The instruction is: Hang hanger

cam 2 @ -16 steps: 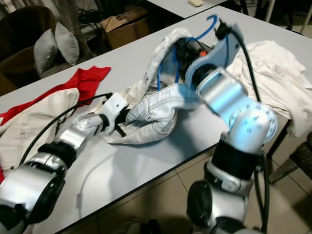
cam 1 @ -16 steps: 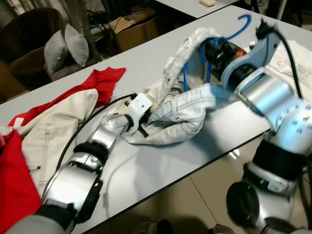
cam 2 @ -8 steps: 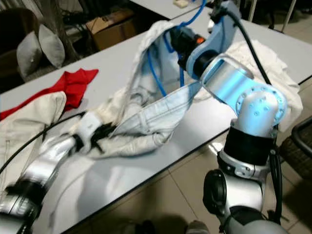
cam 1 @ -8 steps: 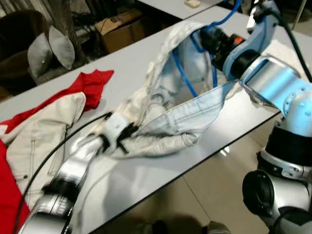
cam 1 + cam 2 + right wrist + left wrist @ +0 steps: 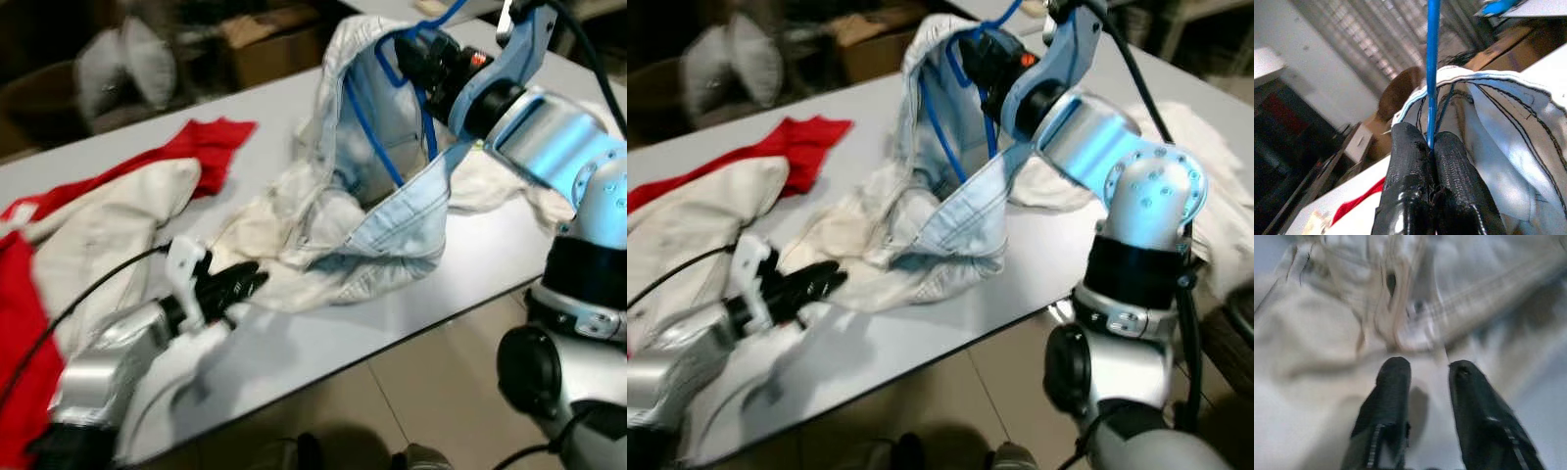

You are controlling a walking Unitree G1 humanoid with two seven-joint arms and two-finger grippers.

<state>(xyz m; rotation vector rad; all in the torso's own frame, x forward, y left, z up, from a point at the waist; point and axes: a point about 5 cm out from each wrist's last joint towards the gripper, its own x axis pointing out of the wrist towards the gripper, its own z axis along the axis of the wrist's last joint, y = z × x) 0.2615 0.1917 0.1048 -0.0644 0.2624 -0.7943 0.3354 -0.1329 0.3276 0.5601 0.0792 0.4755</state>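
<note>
At nine o'clock on the grey desk (image 5: 294, 343) lies a red cloth (image 5: 24, 338) with a cream jacket (image 5: 98, 230) over it, and a second red piece (image 5: 201, 147) shows toward eleven. Just inside of these, at about seven o'clock, the left pincer (image 5: 235, 282) rests low over the desk with its black fingers (image 5: 1388, 396) apart and nothing between them; their tips point at the cream hem of the pale denim garment (image 5: 392, 211), close to it but not gripping it.

Toward the centre and up to one o'clock, that garment rises in a tall fold, its lower part heaped on the desk and its collar end lifted. Inside it runs the blue hanger (image 5: 377, 117), the task's thing, its thin wire threaded through the neck opening. At one o'clock the right pincer (image 5: 1431, 147) is clamped together on the hanger's wire stem, holding hanger and garment up. Another pale cloth (image 5: 490, 181) lies at three o'clock behind the right arm.

To do this step well, I would keep the right grip firm on the thin wire, lift straight up until the trailing hem clears the desk, and let the left pincer stay off the fabric so it does not snag. The wire could twist in the grip under the garment's weight, so a slow, steady raise looks wise.
</note>
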